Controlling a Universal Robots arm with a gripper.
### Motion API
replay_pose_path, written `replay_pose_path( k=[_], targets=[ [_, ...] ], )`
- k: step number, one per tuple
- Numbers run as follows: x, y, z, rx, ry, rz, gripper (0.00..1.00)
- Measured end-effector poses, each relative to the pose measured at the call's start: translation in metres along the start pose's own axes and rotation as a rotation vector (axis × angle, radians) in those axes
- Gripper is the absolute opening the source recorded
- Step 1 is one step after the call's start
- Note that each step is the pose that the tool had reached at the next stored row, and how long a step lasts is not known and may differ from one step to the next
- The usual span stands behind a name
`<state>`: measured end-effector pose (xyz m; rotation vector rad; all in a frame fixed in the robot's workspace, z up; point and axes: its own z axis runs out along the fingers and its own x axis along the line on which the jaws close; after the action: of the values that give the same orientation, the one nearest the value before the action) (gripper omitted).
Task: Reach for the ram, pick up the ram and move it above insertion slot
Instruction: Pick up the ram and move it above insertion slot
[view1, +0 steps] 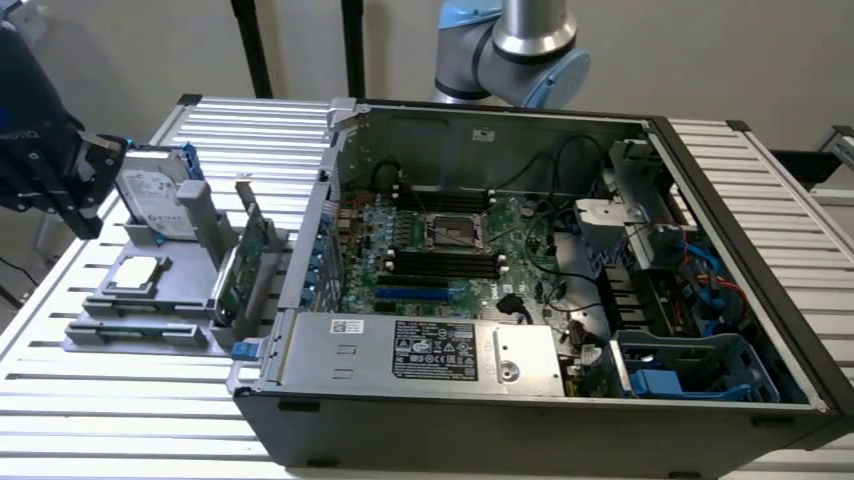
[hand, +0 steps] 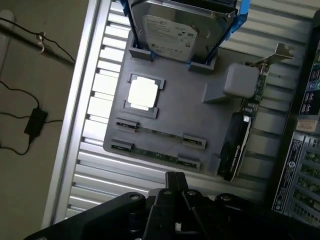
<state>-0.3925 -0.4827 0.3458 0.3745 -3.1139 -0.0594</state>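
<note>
Ram, a long thin green circuit-board stick, is found seated on edge in small grey clips on a flat grey holder plate. The plate is set on the ribbed metal table outside the computer case. The reaching step is judged to be in hand: the stick is not gripped and not lifted.

Nearest the wrist camera, the black gripper is seen poised above the plate, near the ram but apart from it. It is closed. Nothing is seen held in it and nothing is touched. Completion of the reach is judged to call for alignment along the stick's narrow upper edge, between its clips.

A second, similar green stick is noted just beside the first, on the gripper's side. Beyond these, a square silver processor chip is recorded in its recess, then a silver hard drive in a blue frame, propped upright. A larger green card with a metal bracket is stood at the plate's side. Farthest, in the exterior view, the open black computer case and its green motherboard with black slots are observed, well apart from the gripper.
</note>
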Motion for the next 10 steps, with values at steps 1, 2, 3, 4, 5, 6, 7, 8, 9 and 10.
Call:
replay_pose_path(
  k=[1,2,3,4,5,6,7,8,9,10],
  targets=[
    [0.0,0.0,0.0001,-0.0001,0.0006,-0.018,0.11],
    [0.0,0.0,0.0001,0.0,0.0014,-0.036,0.11],
    [0.0,0.0,0.0002,0.0,0.0021,-0.056,0.11],
    [0.0,0.0,0.0002,0.0,0.0028,-0.073,0.11],
    [0.0,0.0,0.0002,0.0,0.0035,-0.092,0.11],
    [0.0,0.0,0.0003,0.0,0.0041,-0.109,0.11],
    [0.0,0.0,0.0003,0.0,0.0049,-0.127,0.11],
    [0.0,0.0,0.0004,0.0,0.0056,-0.145,0.11],
    [0.0,0.0,0.0005,0.0,0.0062,-0.164,0.11],
    [0.0,0.0,0.0005,0.0,0.0069,-0.182,0.11]
  ],
)
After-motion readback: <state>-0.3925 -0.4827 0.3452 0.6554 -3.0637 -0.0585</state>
